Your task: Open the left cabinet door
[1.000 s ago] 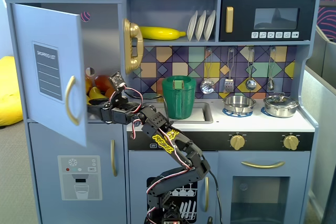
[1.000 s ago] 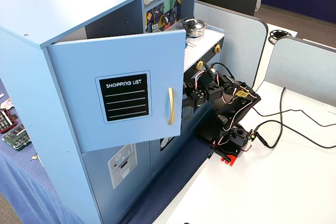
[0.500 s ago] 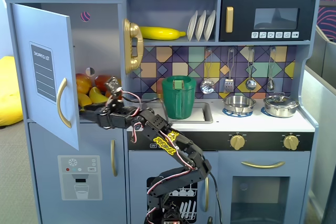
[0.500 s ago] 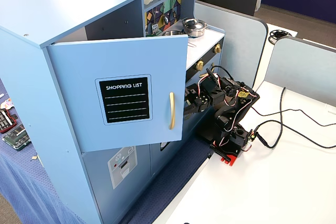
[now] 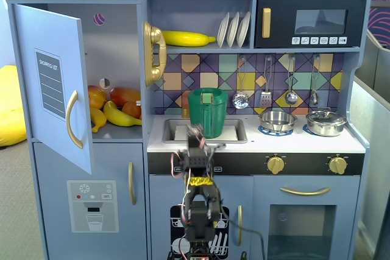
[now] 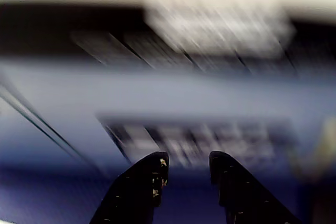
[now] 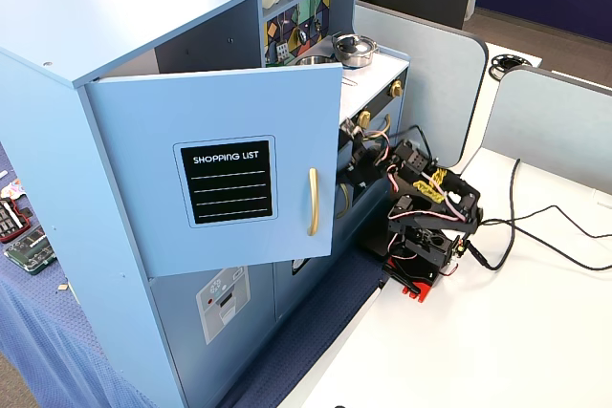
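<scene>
Both fixed views show the left cabinet door (image 5: 53,83) (image 7: 225,179) swung open — chalkboard panel, gold handle; the gripper (image 6: 186,162) is seen slightly parted, empty.

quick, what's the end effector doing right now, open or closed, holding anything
End effector: open, fingers apart, holding nothing, clear of the left cabinet door.

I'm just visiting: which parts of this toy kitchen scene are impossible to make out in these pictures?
- Wrist view: everything beyond the gripper is smeared by motion blur; the surfaces cannot be identified.
- A fixed view: the fruit in the fridge is partly hidden by the open left cabinet door.
- A fixed view: the door faces the camera and blocks most of the fridge interior.
- A fixed view: the microwave button labels are too small to read.
</scene>
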Controlling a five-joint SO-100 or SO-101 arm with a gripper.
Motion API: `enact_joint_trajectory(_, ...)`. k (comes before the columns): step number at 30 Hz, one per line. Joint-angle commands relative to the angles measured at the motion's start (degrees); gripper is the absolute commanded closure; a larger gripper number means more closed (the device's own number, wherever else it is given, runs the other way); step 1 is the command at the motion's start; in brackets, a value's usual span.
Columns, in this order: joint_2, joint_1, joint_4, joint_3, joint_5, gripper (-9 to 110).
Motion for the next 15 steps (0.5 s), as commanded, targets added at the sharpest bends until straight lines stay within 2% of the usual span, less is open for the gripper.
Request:
enact_joint_trajectory(1, 7.29, 6.59, 1.85, 11.51, 3.34, 101)
enact_joint_trajectory(6, 16.0, 7.38, 5.98, 21.8, 6.33, 101)
enact_joint_trajectory(15, 17.14, 1.85, 14.59, 24.61, 16.26, 101)
